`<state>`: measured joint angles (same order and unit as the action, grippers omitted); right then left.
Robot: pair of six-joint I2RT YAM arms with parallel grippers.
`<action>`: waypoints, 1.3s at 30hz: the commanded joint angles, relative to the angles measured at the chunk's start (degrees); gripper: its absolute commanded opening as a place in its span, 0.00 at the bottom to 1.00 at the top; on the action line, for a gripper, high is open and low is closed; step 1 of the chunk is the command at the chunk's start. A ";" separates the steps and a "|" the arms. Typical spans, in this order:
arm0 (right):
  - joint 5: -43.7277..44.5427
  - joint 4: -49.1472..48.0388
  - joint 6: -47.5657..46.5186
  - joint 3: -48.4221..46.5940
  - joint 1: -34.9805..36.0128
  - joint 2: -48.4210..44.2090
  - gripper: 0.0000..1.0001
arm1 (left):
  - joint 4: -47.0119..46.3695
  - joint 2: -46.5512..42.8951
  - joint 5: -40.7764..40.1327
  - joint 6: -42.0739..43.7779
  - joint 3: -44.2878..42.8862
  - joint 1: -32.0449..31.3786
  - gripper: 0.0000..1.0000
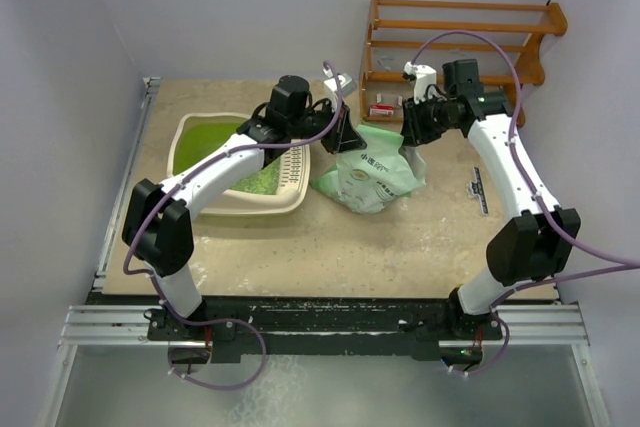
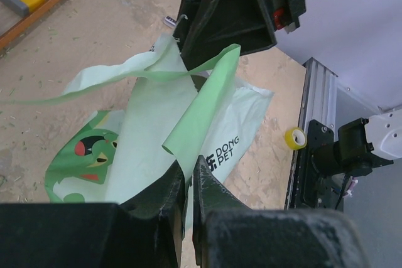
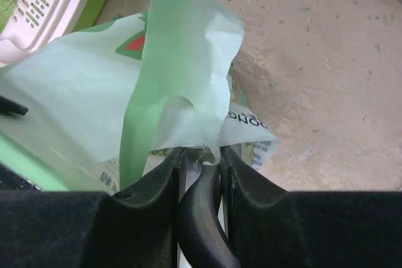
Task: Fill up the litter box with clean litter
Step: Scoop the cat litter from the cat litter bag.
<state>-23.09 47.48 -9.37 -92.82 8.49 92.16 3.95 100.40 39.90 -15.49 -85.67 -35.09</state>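
Note:
The cream litter box (image 1: 292, 199) sits at the left of the table, with green litter (image 1: 205, 142) spread inside it. Its slotted rim (image 3: 50, 4) shows in the right wrist view. A pale green printed bag (image 1: 370, 177) lies in the middle, its top pulled upward. My left gripper (image 1: 345, 137) is shut on the bag's upper edge, and thin film (image 2: 201, 105) runs down between its closed jaws (image 2: 188, 177). My right gripper (image 1: 412, 132) is at the bag's other top corner. It is shut (image 3: 201, 158) on a black-handled tool (image 3: 201, 218), with a bag flap (image 3: 188, 48) hanging just ahead.
A wooden rack (image 1: 460, 42) stands at the back right, a small red-and-white box (image 1: 382, 109) inside its frame. A yellow tape roll (image 2: 294, 137) lies near the table's rail. A dark strip (image 1: 479, 190) lies on the table at the right. Loose pellets dot the surface.

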 commanded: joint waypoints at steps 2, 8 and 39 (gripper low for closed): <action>4.39 0.89 -0.73 6.53 1.88 4.07 0.00 | -2.74 -2.08 1.01 -0.03 -0.21 -0.33 0.04; 3.45 5.03 -2.49 6.11 1.83 3.63 0.00 | -0.88 -2.35 0.93 0.72 -0.85 -0.31 0.04; 5.13 15.18 -1.84 9.07 -2.25 -13.85 0.00 | -1.13 0.29 1.37 0.76 -3.83 -1.00 0.05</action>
<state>-19.90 55.81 -11.46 -83.11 6.57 78.54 5.67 100.40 41.50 -15.40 -86.04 -35.86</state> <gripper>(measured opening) 0.264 0.049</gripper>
